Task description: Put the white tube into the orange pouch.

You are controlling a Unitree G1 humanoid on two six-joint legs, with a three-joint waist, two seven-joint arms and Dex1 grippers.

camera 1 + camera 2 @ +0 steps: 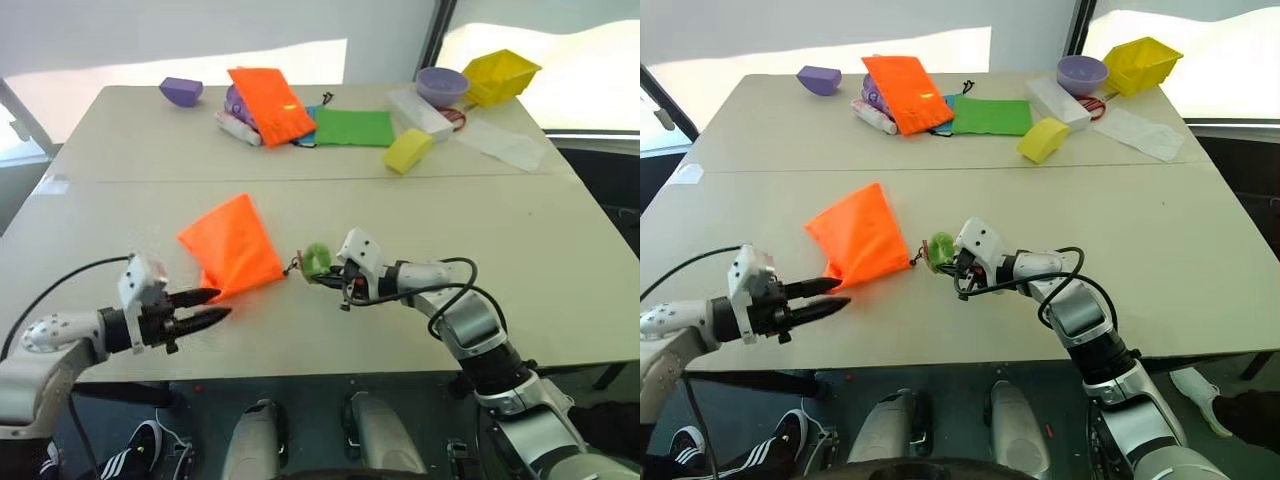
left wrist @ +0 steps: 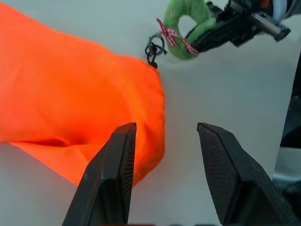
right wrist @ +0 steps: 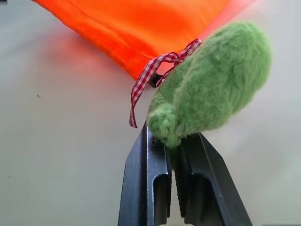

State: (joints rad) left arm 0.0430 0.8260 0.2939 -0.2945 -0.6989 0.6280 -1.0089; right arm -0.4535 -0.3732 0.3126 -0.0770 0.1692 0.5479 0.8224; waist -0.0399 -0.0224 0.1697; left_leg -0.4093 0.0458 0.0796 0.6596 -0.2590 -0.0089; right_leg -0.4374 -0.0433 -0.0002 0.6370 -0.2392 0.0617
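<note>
A bright-orange pouch (image 1: 232, 246) with a lime-green felt ring (image 3: 214, 84) tied in red-and-white gingham ribbon (image 3: 150, 75) lies near the beige table's (image 1: 560, 260) front edge; toward the far edge sit another orange pouch (image 1: 268, 102), a green cloth (image 1: 354, 127), a yellow bin (image 1: 500, 74) and a purple bowl (image 1: 441, 84).

The pouch (image 1: 232, 246) lies left of its ring (image 1: 317, 260), on the table (image 1: 520, 230).

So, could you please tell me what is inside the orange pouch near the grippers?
The orange pouch lies closed on the table, its fabric hiding any contents. The right gripper pinches its green ring; the left gripper is open beside it.
</note>
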